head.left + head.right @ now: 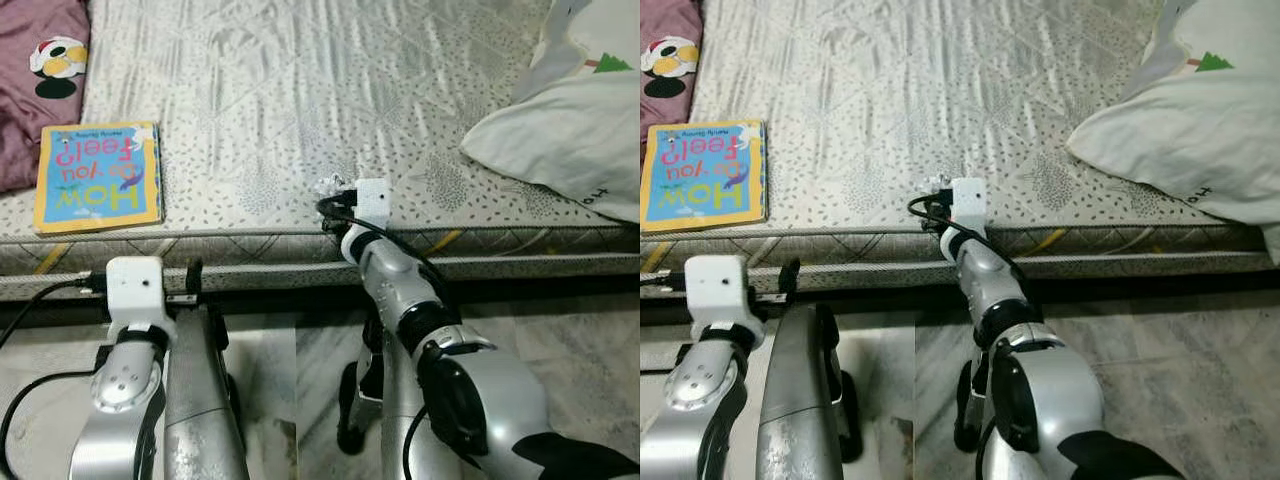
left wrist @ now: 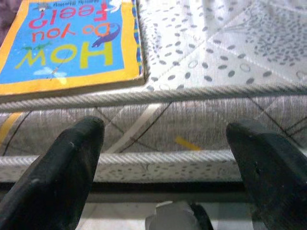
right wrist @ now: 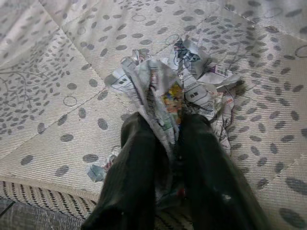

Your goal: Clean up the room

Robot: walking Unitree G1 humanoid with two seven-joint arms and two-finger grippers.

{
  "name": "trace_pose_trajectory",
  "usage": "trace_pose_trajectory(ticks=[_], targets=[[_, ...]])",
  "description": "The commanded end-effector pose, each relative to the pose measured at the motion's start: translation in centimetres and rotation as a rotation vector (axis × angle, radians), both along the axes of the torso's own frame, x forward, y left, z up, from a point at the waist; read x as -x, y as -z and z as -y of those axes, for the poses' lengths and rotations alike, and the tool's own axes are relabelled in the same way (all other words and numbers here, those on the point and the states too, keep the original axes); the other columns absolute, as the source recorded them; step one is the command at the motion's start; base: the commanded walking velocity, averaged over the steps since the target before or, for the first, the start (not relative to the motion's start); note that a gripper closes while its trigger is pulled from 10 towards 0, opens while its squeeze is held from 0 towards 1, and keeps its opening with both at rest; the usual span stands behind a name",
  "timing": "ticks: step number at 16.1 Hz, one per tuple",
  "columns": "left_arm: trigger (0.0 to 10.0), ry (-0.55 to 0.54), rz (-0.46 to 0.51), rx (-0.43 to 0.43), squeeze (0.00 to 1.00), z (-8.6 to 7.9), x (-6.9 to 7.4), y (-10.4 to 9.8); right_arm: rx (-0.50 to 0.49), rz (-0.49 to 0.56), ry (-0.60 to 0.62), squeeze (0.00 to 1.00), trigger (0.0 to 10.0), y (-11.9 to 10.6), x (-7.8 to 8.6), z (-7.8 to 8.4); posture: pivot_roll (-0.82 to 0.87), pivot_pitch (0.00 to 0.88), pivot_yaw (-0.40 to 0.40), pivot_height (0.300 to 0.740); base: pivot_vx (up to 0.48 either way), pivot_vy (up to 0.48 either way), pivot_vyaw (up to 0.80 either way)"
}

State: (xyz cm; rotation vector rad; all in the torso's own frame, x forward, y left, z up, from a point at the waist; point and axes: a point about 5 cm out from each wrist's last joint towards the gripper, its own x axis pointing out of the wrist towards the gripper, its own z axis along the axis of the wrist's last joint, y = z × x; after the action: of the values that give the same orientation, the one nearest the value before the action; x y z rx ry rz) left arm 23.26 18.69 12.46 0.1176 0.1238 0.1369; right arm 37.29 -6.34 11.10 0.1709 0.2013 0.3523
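A grey-white quilted mattress (image 1: 300,90) with a dotted leaf pattern filled the far part of the scene, its piped near edge running left to right above a pale tiled floor (image 1: 560,330). The right gripper (image 3: 170,143) reached out over that near edge, about the middle of the mattress, and its two black fingers (image 3: 139,163) were drawn close together, pinching a fold of a crumpled ball of printed newspaper (image 3: 177,91). The paper lay on the mattress just inside the near edge, and a small torn scrap (image 3: 96,171) of the same paper sat just beside the fingers on the fabric. From the head views only a white fleck of the wad showed past the gripper's white wrist block (image 1: 371,200).

The left gripper (image 2: 168,158) hung in front of the mattress side at the left, with its fingers spread wide apart and nothing between them. Beyond it, on the near left corner of the mattress, lay a flat children's book with a yellow border and blue cover (image 1: 99,176), printed "How Do You Feel?", its near edge close along the piping. Further left and far, a maroon cloth with a cartoon print (image 1: 40,70) lay on the bed. At the far right rested a white pillow (image 1: 570,140) with a small green and red print.
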Motion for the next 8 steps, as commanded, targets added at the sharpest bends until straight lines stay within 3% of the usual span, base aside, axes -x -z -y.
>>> trace_pose_trajectory(ticks=[1,2,3,5,8], targets=[[10.0,0.018,-0.015,0.007,0.00,0.1,0.1,0.6,0.004,-0.088,0.000,0.00,0.0,2.2,0.9,0.9,0.19,0.243,-0.060,0.527,0.000,0.000,0.00],[10.0,0.027,-0.013,0.003,0.00,0.2,0.0,0.6,0.008,-0.075,-0.014,0.00,0.0,2.1,0.9,1.2,0.19,0.239,-0.058,0.527,0.000,0.000,0.00],[10.0,0.047,-0.008,0.000,0.00,0.6,-0.6,0.7,0.026,-0.021,-0.046,0.00,0.0,1.8,0.7,3.1,0.16,0.220,-0.046,0.527,0.000,0.000,0.00],[10.0,0.058,-0.007,0.001,0.00,0.7,-0.9,0.9,0.040,0.001,-0.050,0.00,0.0,1.9,0.9,4.7,0.14,0.211,-0.041,0.527,0.000,0.000,0.00],[10.0,0.098,-0.005,0.013,0.00,1.5,-1.4,1.4,0.006,0.068,-0.004,0.00,0.0,1.9,2.5,8.8,0.07,0.173,-0.017,0.527,0.000,0.000,0.00]])
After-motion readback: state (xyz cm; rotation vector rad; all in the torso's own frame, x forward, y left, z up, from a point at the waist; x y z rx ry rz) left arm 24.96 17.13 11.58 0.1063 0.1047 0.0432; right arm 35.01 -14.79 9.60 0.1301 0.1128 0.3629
